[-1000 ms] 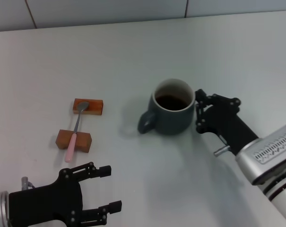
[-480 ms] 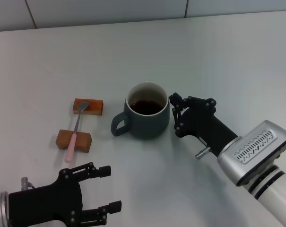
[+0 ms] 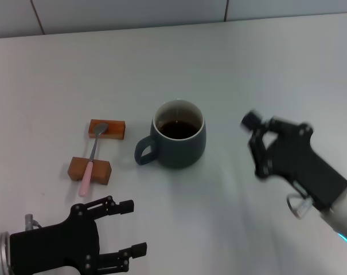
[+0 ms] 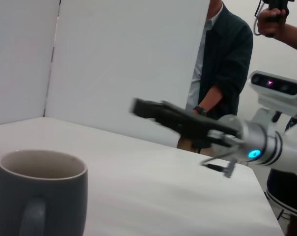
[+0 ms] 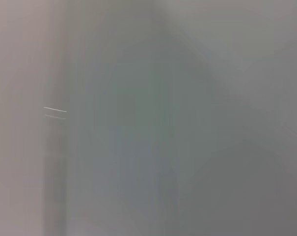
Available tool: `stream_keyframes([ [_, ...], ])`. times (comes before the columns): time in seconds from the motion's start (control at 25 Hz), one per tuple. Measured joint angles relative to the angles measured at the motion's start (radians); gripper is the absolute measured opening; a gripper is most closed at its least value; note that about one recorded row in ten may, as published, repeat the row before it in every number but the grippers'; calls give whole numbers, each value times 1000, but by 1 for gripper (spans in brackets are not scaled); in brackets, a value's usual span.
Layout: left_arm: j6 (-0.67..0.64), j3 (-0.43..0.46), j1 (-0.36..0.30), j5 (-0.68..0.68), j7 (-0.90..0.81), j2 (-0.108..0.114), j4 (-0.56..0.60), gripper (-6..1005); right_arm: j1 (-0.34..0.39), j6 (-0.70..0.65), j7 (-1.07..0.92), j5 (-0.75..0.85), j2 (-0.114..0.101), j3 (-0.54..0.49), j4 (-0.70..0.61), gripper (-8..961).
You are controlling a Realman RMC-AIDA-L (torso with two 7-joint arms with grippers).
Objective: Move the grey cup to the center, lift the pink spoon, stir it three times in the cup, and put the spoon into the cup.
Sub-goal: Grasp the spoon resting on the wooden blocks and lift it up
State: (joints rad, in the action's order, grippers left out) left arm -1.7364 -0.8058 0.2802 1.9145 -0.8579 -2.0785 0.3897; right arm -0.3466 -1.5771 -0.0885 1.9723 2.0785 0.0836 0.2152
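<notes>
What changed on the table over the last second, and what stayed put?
The right gripper pushed the grey cup toward the robot's left, to the middle of the table, then drew back to the right, leaving a clear gap. The cup, handle toward the spoon, has been still for the last half second. The pink spoon on its two orange-brown blocks and the open left gripper did not move.
</notes>
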Motion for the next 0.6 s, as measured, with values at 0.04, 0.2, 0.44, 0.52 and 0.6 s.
stream_keyframes([
  [0.04,0,1,0,-1,2,0,0,778,-1,-56,-91,74,-1,22,-70,83],
  [0.2,0,5,-4,-4,3,0,0,777,-18,-169,-388,265,-2,90,-300,104],
  [0.44,-77,12,-55,-177,-4,6,-38,776,-21,-173,-664,353,3,128,-486,136],
  [0.52,-131,33,-80,-296,-34,12,-134,775,-6,-162,-659,350,5,115,-494,147],
  [0.6,-145,45,-86,-322,-50,12,-174,775,-4,-160,-647,350,5,114,-492,158],
])
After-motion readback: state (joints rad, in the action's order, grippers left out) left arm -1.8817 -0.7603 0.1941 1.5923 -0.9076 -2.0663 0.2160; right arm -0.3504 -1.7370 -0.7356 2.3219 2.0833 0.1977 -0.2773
